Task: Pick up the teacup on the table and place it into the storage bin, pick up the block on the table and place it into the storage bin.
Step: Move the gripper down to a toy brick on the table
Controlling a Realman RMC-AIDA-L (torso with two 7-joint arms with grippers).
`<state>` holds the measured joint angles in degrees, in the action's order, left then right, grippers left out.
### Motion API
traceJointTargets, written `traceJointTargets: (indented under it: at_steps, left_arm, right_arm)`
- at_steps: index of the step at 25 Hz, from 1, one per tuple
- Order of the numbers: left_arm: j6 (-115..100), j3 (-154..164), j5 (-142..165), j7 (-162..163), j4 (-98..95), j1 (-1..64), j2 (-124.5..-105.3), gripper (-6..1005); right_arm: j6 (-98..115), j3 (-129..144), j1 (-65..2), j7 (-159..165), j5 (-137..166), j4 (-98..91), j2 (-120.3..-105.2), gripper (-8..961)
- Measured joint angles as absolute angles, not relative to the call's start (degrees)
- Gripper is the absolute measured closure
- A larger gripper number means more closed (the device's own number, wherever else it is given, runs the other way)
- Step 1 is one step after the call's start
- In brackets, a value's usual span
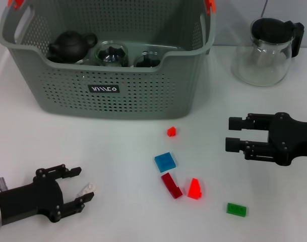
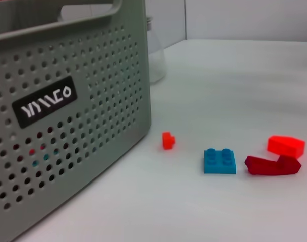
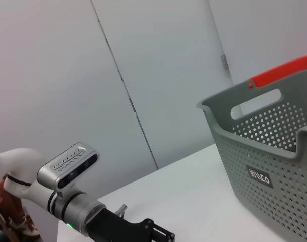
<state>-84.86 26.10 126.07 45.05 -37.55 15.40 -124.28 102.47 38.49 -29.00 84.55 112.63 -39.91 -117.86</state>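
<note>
Lowest in the head view sat the left gripper (image 1: 78, 189), its black fingers spread apart over the bare white table (image 1: 118, 222), with a small white object between them. Across the table the right gripper (image 1: 234, 133) hovered at mid-height, fingers likewise parted but empty, pointing toward the centre.

At the back stood the storage bin (image 1: 105, 93), grey and perforated, with orange handle clips and a small black label. Inside it were a dark teapot (image 1: 70, 44) and two clear glass vessels with dark fittings (image 1: 113, 53), side by side against the near wall. Whether either was the teacup could not be told. A glass pitcher (image 1: 264, 53) with a black lid stood apart, to the bin's right.

Five blocks lay on the table between the two grippers: a small orange-red block (image 1: 171, 131) just in front of the bin, a blue block (image 1: 165, 162), a dark red block (image 1: 171, 185) just beside the blue one, a bright red block (image 1: 194, 188) next to that, and a green block (image 1: 237, 208) nearest the right gripper, below it. None touched either gripper.
</note>
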Motion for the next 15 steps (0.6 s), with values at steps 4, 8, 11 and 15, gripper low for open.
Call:
traceJointTargets:
  at_steps: [4,8,11,15]
  left_arm:
    - [-83.8,26.0,125.8,44.4,-37.5,14.9,-124.28,349]
    - [-83.4,25.1,125.6,44.3,-37.5,14.9,-124.28,351]
    - [-83.0,23.8,125.6,44.2,-37.5,15.0,-124.28,352]
    - [-83.4,23.6,125.6,44.2,-37.5,15.0,-124.28,353]
  right_arm:
    - [102.5,38.5,-28.9,84.5,112.6,-39.9,-117.86,298]
    - [102.5,38.5,-29.0,84.6,112.6,-39.6,-117.86,298]
    - [102.5,38.5,-29.1,84.6,112.7,-39.4,-117.81,298]
    - [102.5,38.5,-29.0,84.6,112.7,-39.4,-117.79,298]
